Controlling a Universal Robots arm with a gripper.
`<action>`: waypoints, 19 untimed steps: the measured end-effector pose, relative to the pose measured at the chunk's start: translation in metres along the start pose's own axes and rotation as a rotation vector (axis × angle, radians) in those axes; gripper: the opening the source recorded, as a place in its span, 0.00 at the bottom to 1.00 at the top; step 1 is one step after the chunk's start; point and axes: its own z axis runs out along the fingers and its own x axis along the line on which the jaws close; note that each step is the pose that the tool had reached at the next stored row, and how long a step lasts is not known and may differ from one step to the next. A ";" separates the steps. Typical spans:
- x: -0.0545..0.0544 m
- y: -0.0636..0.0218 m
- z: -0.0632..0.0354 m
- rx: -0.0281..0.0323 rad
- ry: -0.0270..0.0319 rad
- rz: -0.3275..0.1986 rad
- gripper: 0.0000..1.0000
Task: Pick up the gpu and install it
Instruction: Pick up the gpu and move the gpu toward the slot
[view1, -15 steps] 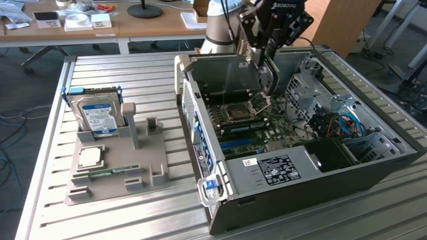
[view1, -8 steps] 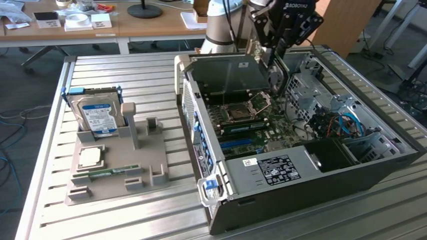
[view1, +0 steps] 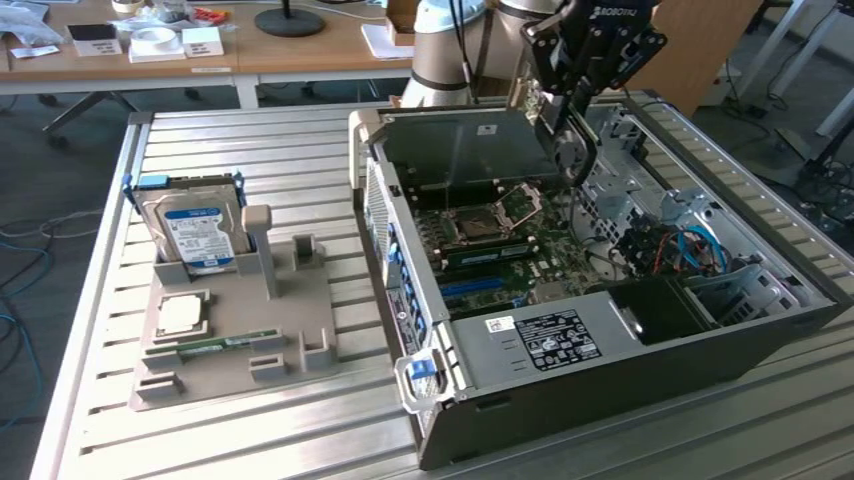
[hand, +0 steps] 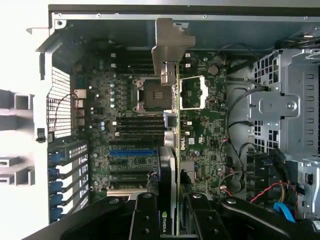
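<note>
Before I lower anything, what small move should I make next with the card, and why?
Probably slide sideways at this height toward the long blue expansion slot. The gripper holds the thin dark graphics card with the pale metal bracket near the silver processor socket, away from that slot, so descending here would likely miss it.

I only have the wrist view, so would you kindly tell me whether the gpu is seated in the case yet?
Observer: Not yet; the gripper holds the gpu upright above the open case, clear of the motherboard.
Operator: What sits beside the case?
Observer: A hard drive stands upright in a gray holder, on the exterior view's left.
Operator: Anything else there?
Observer: A green RAM stick lies flat in that holder.
</note>
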 end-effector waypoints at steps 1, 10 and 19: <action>0.000 0.0000 0.0000 0.0000 0.0000 0.000 0.27; -0.009 0.0004 0.0003 -0.0001 0.0000 0.000 0.27; -0.045 0.0016 0.0012 -0.0005 0.0000 0.000 0.27</action>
